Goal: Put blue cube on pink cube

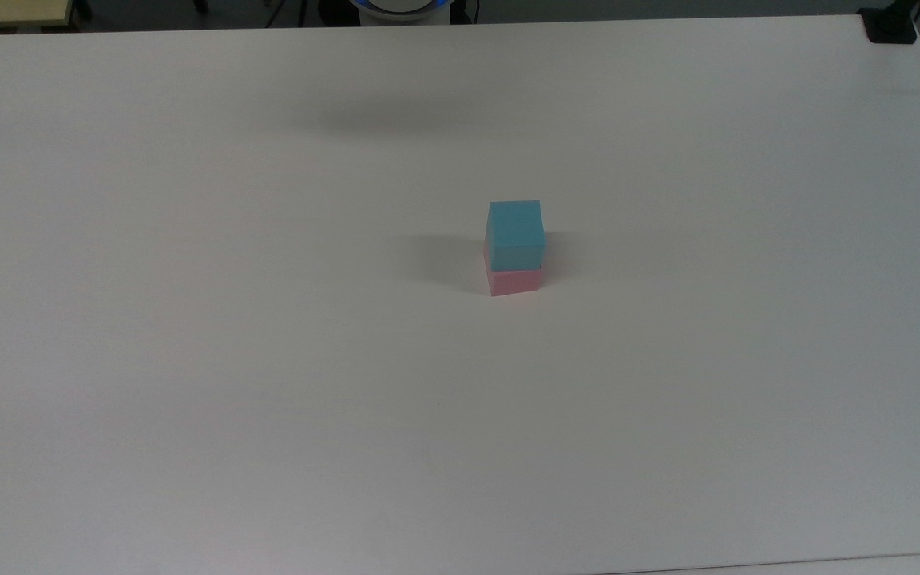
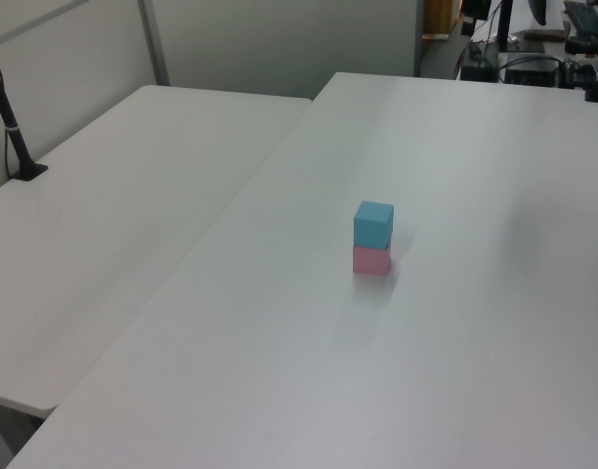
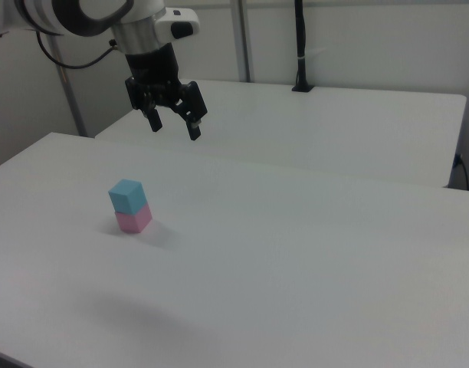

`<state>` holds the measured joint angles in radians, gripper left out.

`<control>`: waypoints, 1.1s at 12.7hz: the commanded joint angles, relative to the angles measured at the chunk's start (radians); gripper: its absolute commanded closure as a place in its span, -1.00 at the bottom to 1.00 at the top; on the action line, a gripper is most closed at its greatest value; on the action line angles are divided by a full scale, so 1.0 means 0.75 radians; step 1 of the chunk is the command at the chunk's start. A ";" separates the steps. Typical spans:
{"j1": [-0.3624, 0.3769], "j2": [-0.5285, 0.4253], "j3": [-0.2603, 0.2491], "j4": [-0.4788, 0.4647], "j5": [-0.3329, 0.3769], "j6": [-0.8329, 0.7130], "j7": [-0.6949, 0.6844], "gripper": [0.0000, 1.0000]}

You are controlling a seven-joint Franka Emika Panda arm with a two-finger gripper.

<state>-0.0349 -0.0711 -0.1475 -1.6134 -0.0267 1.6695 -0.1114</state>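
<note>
On the white table (image 1: 188, 359), near its middle, the blue cube (image 1: 515, 232) sits on top of the pink cube (image 1: 515, 281), the two touching and stacked as the task asks. From the left view the blue cube (image 2: 373, 224) looks slightly turned or shifted against the pink cube (image 2: 371, 259), though the overhang, if any, is too slight to judge with certainty. High above the table in the right view, the gripper (image 3: 174, 121) hangs well apart from the stack, its fingers spread and holding nothing; the blue cube (image 3: 126, 195) and pink cube (image 3: 133, 219) stand free below it, toward the right view's left. With the stack apparently done, the risks are small. If the arm were to sweep low across the middle of the table, it could knock the top cube off, since nothing but its own weight holds it there. A jolt to the table could do the same, more so if the blue cube is not squarely seated. As for containers, I see none on the table, so nothing is held in anything; both cubes rest in the open.
</note>
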 commanded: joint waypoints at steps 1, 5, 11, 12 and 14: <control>-0.002 -0.022 -0.002 -0.021 -0.018 -0.015 -0.009 -1.00; 0.002 -0.018 0.002 -0.017 -0.020 -0.015 0.183 -1.00; -0.005 -0.018 0.000 -0.013 -0.013 -0.007 0.165 -1.00; -0.011 -0.016 0.000 -0.013 -0.013 -0.007 0.165 -1.00; -0.017 -0.018 0.000 -0.011 -0.007 -0.007 0.165 -1.00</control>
